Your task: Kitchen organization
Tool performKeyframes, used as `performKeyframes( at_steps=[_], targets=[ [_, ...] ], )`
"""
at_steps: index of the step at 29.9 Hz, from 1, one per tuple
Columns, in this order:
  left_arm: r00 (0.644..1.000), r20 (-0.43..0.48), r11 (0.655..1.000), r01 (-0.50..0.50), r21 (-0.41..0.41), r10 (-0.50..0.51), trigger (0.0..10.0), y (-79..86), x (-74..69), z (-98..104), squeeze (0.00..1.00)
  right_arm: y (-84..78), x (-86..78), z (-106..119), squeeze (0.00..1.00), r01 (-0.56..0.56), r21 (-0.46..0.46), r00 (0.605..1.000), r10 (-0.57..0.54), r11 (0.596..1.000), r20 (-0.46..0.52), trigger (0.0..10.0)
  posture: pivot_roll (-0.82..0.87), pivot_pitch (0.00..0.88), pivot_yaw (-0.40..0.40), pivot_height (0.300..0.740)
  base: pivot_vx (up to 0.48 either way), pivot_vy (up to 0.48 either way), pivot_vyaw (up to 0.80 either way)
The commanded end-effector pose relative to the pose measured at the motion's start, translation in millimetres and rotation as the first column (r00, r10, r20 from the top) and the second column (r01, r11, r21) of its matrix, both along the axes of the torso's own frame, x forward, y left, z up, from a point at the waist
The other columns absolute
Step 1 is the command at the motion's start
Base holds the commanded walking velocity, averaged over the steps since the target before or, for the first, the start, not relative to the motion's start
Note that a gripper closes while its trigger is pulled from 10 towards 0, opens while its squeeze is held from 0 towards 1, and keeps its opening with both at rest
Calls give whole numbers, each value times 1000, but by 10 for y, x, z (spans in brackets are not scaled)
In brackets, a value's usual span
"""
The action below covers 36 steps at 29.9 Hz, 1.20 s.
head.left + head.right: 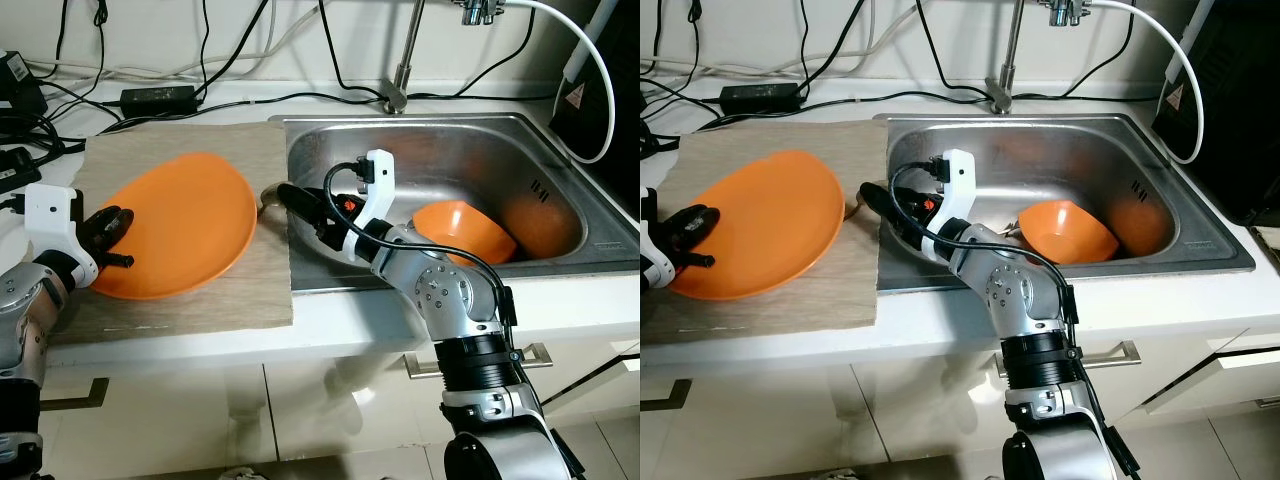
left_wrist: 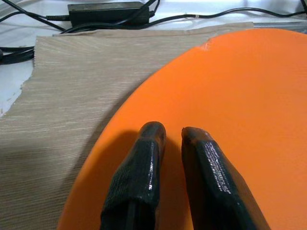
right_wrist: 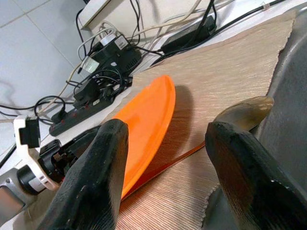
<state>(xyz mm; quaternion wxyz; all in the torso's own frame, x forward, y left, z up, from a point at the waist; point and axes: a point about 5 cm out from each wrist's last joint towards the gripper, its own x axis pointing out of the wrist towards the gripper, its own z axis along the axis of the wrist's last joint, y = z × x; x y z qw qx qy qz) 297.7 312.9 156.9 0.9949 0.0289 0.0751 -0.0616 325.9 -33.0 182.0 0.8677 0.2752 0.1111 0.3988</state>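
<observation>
Left gripper (image 1: 112, 238), lower left, is over the tilted large orange plastic plate (image 1: 180, 237) on the beige woven mat (image 1: 190, 150). Right gripper (image 3: 165, 158), fingers spread, empty, at the steel sink (image 1: 470, 150) edge. Small orange bowl (image 1: 462, 232) partly hidden behind arm.

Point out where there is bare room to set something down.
Free: mat strip in front of the orange plate, and the sink floor behind the orange bowl. Crowded: cabled counter behind the mat.
</observation>
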Motion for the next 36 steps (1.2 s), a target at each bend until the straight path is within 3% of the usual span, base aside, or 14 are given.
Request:
performKeyframes(
  at_steps=[1,8,36],
  targets=[
    [998,-66,1000,-6,-14,5,10000,1,-27,-157,0,-19,3,23,0,9,12,1000,-9,1000,-3,10000,34,13,-13,740,0,0,0],
    [997,-73,1000,-8,-20,7,10000,6,-29,-169,0,-3,44,-200,0,11,109,990,4,994,-138,10000,32,13,-10,740,0,0,0],
    [998,-66,999,17,-33,-19,10000,-61,-19,-169,0,332,35,-34,0,-103,123,993,110,987,-45,10000,49,11,-16,740,0,0,0]
  ],
)
